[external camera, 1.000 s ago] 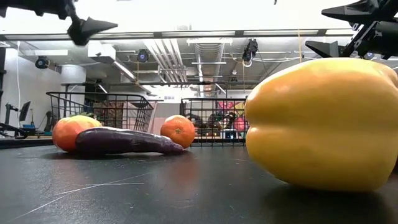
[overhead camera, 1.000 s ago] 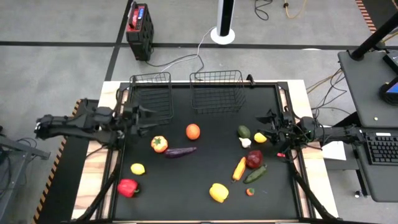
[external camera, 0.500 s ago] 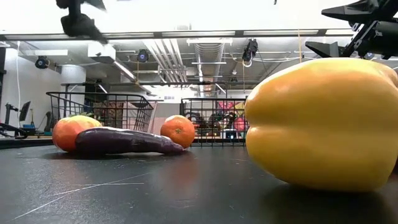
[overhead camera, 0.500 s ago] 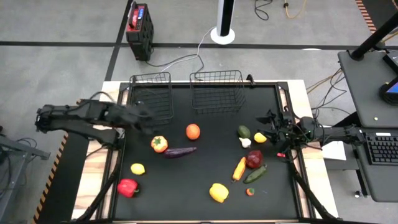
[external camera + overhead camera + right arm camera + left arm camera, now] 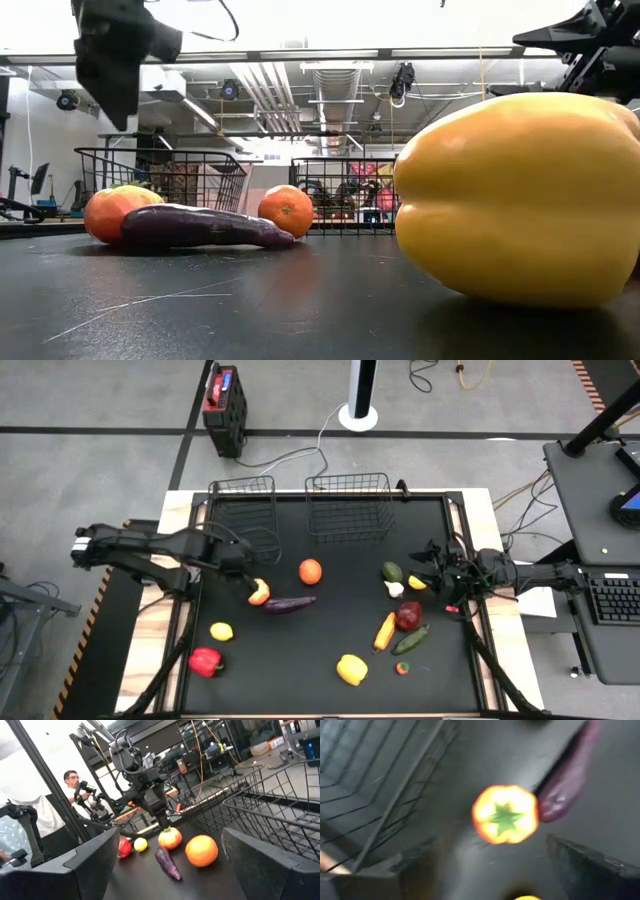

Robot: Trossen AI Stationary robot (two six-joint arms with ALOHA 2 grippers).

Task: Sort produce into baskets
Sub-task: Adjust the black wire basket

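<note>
My left gripper (image 5: 246,578) hangs open, pointing down, just above a small orange-yellow pepper (image 5: 505,814) that sits on the black table beside the purple eggplant (image 5: 290,603). In the left wrist view its two fingers stand apart with the pepper ahead of the gap between them. The low view shows this gripper (image 5: 112,100) well above the table. An orange (image 5: 310,571) lies to the right. The narrower basket (image 5: 243,510) and the wider basket (image 5: 348,505) stand at the far edge. My right gripper (image 5: 432,567) waits open at the table's right side, pointing level.
Near the right gripper lie an avocado (image 5: 392,571), garlic (image 5: 395,589), a lemon (image 5: 418,582), a carrot (image 5: 385,630) and a cucumber (image 5: 411,640). A yellow pepper (image 5: 351,669), a red pepper (image 5: 205,661) and a lemon (image 5: 221,631) sit toward the near edge. A person (image 5: 72,780) stands beyond the table.
My left gripper has swung from pointing level near the narrower basket to pointing down. It has moved toward the table's near edge and a little down, and now stands over the orange-yellow pepper. The produce has kept still.
</note>
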